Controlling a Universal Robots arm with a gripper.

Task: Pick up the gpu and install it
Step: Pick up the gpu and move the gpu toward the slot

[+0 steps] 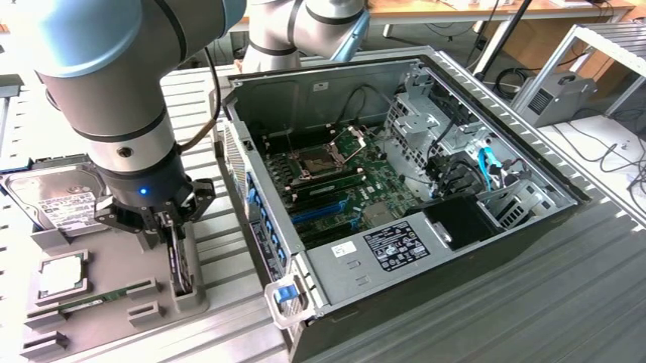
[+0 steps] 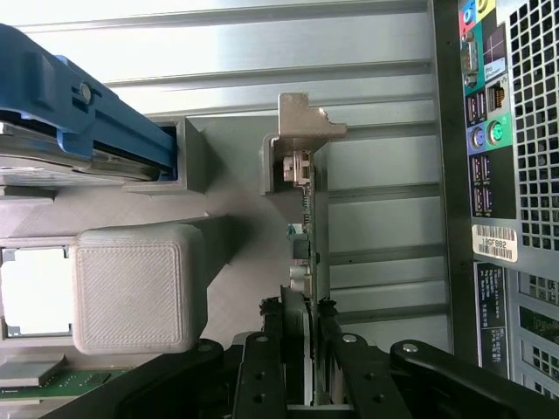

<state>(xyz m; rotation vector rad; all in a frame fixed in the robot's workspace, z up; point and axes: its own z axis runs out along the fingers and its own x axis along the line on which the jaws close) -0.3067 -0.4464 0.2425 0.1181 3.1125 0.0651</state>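
The gpu [image 1: 183,265] stands on edge in a slot of the grey holder [image 1: 111,261], at the exterior view's left of the open computer case [image 1: 404,189]. My gripper [image 1: 166,227] is down over its top edge. In the wrist view the gpu [image 2: 307,231] runs away from me as a thin card, with its silver end bracket [image 2: 307,122] at the far end. My gripper [image 2: 300,327] has its black fingers [image 2: 262,367] pressed against both faces of the card. It is shut on the card, which still sits in the holder.
A hard drive [image 1: 56,200], a processor [image 1: 63,274] and a memory stick [image 1: 96,301] also lie on the holder. The motherboard [image 1: 333,181] lies exposed inside the case. The case's rear port panel [image 2: 489,175] is close beside the card. A grey block [image 2: 135,288] stands nearby.
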